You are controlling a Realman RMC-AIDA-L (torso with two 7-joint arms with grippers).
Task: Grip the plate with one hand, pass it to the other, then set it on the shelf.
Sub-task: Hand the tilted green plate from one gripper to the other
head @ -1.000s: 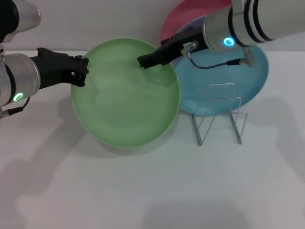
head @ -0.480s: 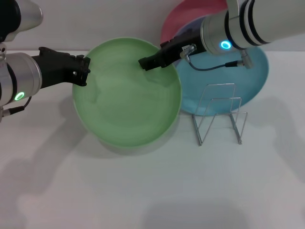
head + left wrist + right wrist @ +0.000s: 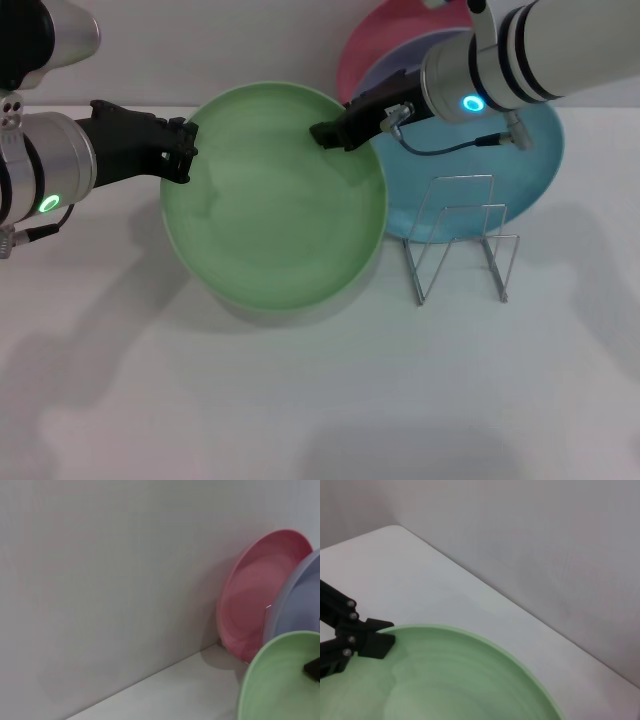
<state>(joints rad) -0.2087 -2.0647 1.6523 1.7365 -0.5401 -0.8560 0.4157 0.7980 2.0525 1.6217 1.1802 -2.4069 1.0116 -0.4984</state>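
Light green plate (image 3: pixel 272 215), turquoise plate (image 3: pixel 530 160), pink plate (image 3: pixel 255 592), black hands, silver rack (image 3: pixel 460 245)

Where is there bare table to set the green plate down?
Free: the near table, in front of the green plate and the wire rack. Crowded: behind the rack, where the blue plate and pink plate stand.
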